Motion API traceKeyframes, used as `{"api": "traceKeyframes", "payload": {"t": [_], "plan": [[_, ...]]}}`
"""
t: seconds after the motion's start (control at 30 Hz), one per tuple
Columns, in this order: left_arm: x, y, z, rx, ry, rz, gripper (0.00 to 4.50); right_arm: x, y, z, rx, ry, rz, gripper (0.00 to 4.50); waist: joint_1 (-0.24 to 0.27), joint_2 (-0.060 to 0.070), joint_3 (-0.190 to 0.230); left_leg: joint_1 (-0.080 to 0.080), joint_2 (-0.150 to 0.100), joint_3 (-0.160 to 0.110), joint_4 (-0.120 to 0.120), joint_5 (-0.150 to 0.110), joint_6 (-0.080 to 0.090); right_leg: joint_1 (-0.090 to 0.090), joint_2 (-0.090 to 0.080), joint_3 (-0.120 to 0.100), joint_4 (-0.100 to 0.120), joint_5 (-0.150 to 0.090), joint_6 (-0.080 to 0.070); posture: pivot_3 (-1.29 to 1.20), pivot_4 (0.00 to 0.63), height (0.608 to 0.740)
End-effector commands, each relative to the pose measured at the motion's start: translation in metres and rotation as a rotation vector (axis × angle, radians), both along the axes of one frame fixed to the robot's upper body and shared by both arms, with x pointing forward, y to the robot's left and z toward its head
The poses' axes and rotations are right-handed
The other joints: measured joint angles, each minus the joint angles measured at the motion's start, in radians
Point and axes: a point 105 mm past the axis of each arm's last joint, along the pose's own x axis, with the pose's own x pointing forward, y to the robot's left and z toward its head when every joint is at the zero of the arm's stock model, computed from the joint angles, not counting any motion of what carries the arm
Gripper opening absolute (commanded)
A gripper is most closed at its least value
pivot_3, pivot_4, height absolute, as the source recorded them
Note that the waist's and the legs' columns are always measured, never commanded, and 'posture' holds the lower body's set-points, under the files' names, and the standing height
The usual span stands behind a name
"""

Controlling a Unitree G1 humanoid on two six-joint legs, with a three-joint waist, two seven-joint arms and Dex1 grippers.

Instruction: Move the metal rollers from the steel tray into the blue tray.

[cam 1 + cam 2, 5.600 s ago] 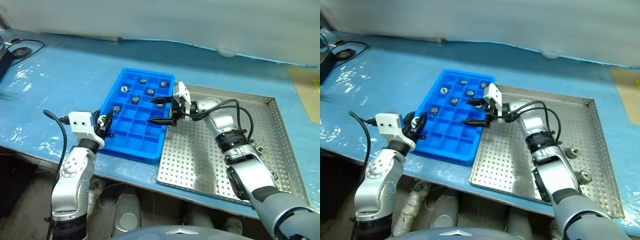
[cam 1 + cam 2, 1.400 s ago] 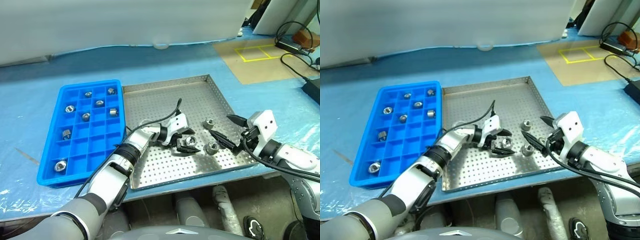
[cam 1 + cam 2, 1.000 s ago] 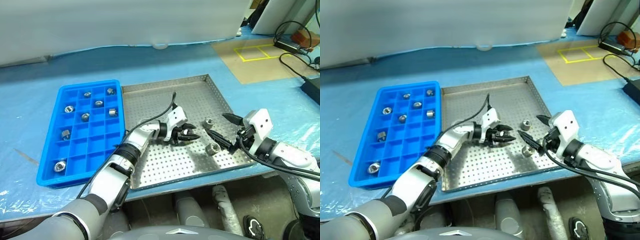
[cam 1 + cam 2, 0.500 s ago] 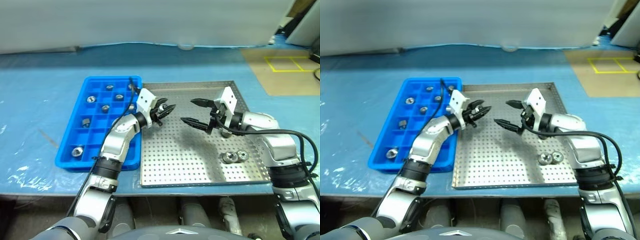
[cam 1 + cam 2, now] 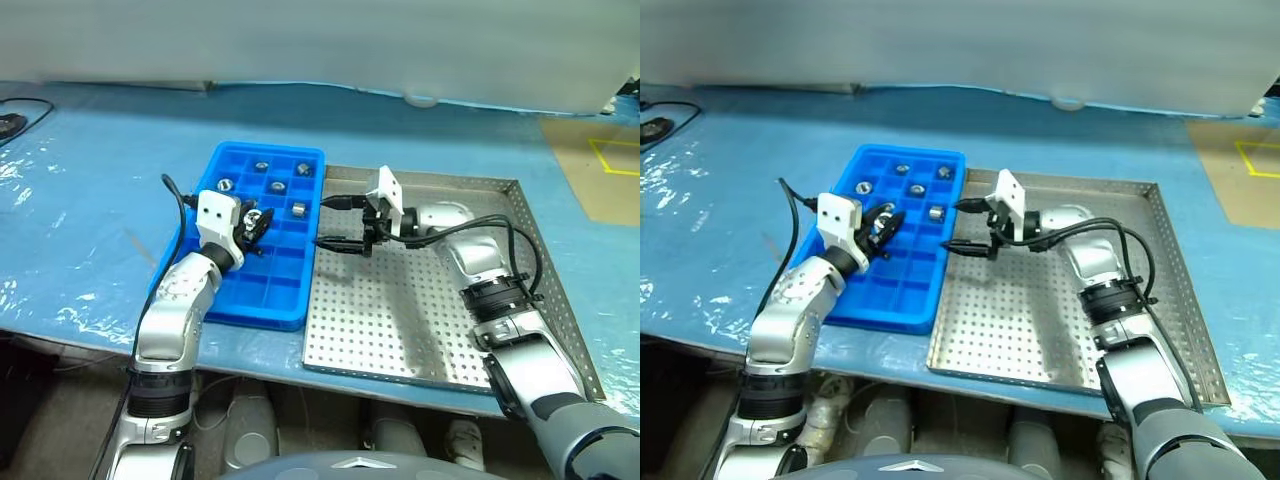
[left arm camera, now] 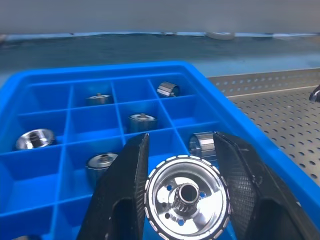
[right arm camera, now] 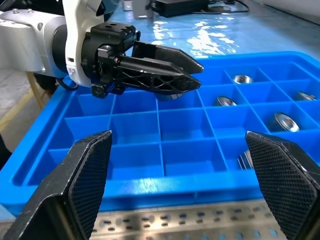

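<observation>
My left gripper is shut on a shiny metal roller and hovers level over the middle compartments of the blue tray. Several more metal rollers sit in the tray's far compartments, one to a cell. My right gripper stands wide open with nothing between its fingers. It points left over the left rim of the steel tray, right beside the blue tray. In the right wrist view the left gripper shows across the blue compartments.
Both trays lie side by side on a table covered in blue film; its front edge runs just below them. A black cable lies at the far left, a tan board at the far right. A white wall closes the back.
The view has swung left. My left gripper carried the roller from the trays' shared edge to over the blue tray. My right gripper, still open, moved from mid steel tray to its left rim.
</observation>
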Motion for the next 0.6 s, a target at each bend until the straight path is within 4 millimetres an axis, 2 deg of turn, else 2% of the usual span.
{"api": "traceKeyframes", "payload": {"t": [0.03, 0.2, 0.3, 0.4, 0.6], "plan": [[-0.005, 0.005, 0.011, -0.009, -0.041, 0.037, 1.68, 0.002, 0.005, 0.010, 0.002, -0.051, 0.038, 4.50, 0.005, 0.000, 0.000, 0.000, 0.000, 0.000, 0.000, 0.000, 0.000, 0.000, 0.000, 0.000, 0.000, 0.000, 0.000, 0.37, 0.150, 0.740], [-0.013, 0.006, 0.002, -0.025, -0.008, 0.089, 1.68, 0.002, 0.007, 0.008, -0.003, -0.053, 0.055, 4.50, 0.007, 0.000, 0.000, -0.001, 0.000, -0.001, 0.000, 0.000, 0.000, -0.001, 0.000, -0.001, 0.000, 0.000, 0.000, 0.37, 0.150, 0.740], [-0.016, 0.013, -0.001, -0.029, 0.002, 0.159, 1.68, 0.002, 0.005, 0.006, -0.006, -0.051, 0.057, 4.50, 0.007, 0.000, 0.000, -0.002, 0.000, -0.002, 0.000, 0.000, -0.001, -0.001, 0.000, -0.002, 0.000, 0.000, 0.000, 0.37, 0.150, 0.740], [-0.028, 0.026, -0.009, -0.019, 0.027, 0.245, 1.68, 0.001, 0.005, 0.002, -0.015, -0.045, 0.057, 4.50, 0.005, 0.000, 0.000, -0.002, 0.000, -0.002, 0.000, 0.000, -0.001, -0.001, 0.000, -0.002, 0.000, 0.000, 0.000, 0.38, 0.150, 0.740], [-0.035, 0.030, -0.017, -0.003, 0.067, 0.276, 1.68, 0.001, 0.007, -0.001, -0.018, -0.043, 0.058, 4.50, 0.017, 0.000, 0.000, -0.004, 0.001, -0.004, 0.000, 0.001, -0.002, -0.001, 0.000, -0.004, 0.000, 0.000, 0.000, 0.38, 0.150, 0.740]]}}
